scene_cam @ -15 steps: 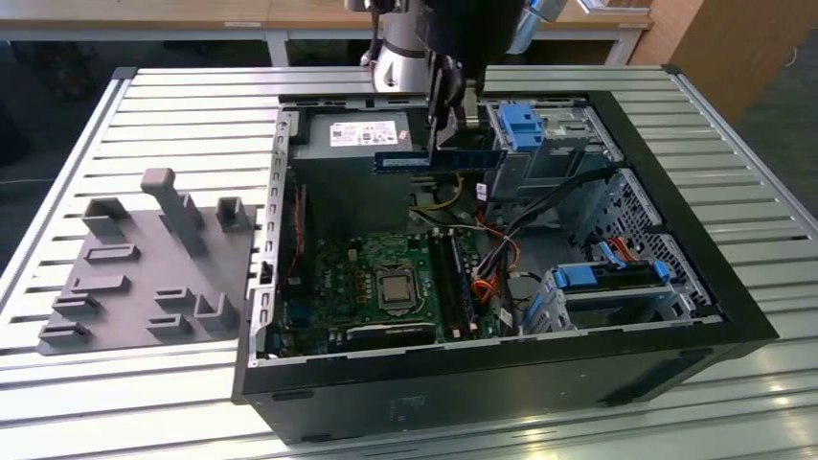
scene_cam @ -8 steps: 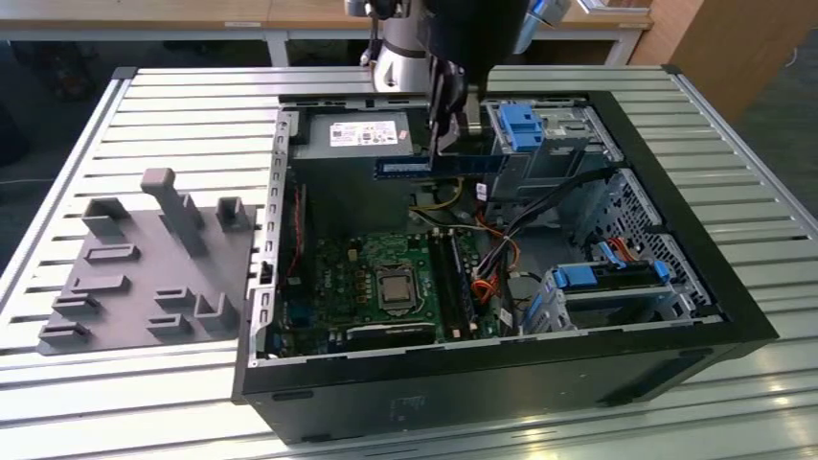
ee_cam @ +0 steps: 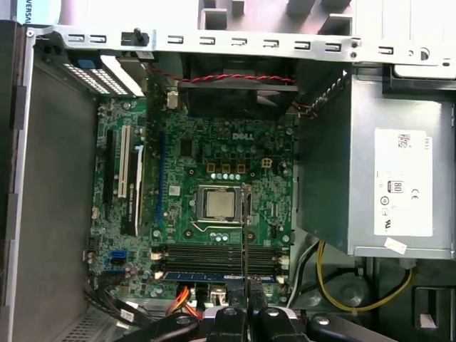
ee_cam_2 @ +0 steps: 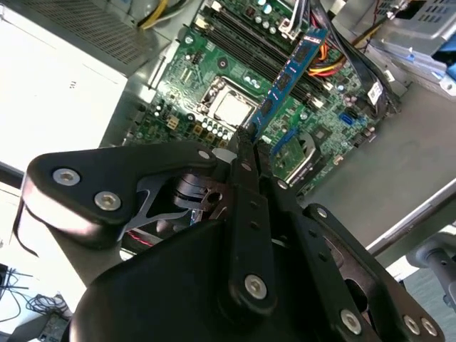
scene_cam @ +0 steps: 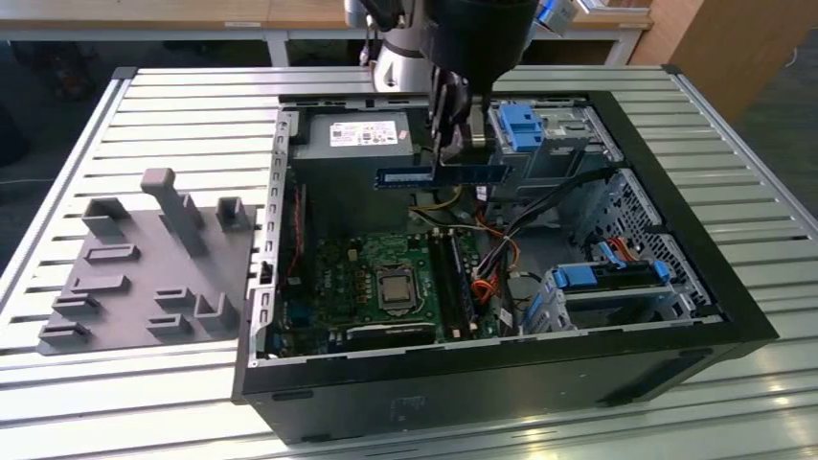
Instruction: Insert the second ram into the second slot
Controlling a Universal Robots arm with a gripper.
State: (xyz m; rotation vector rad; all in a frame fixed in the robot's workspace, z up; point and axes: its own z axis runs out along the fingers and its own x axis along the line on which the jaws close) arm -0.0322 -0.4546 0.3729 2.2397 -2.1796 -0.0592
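Second ram (scene_cam: pixel 442 176) is hanging in my grip, lifted clear above the open computer case (scene_cam: pixel 511 383) and touching nothing but me. I am clamping my gripper (scene_cam: pixel 450 163) on its upper long edge, fingers closed tight against both faces of the strip, so it is sitting level with its length running across the exterior view. It is floating over the motherboard (scene_cam: pixel 383 278).

In the second wrist view the second ram (ee_cam_2: pixel 287 78) is stretching away from my gripper (ee_cam_2: pixel 242 139), its dark chips showing in a row, with the processor socket (ee_cam_2: pixel 231 107) well below it. In the first wrist view I am seeing the strip (ee_cam: pixel 244 235) edge-on as a thin line rising from my gripper (ee_cam: pixel 244 306), and it is crossing the memory slots (ee_cam: pixel 214 256) rather than lining up with them. One of those slots is showing a blue strip (ee_cam: pixel 206 273) lying along it.

A grey fixture plate (scene_cam: pixel 141 278) is lying on the slatted table (scene_cam: pixel 167 115) on the exterior view's left, beside the case.
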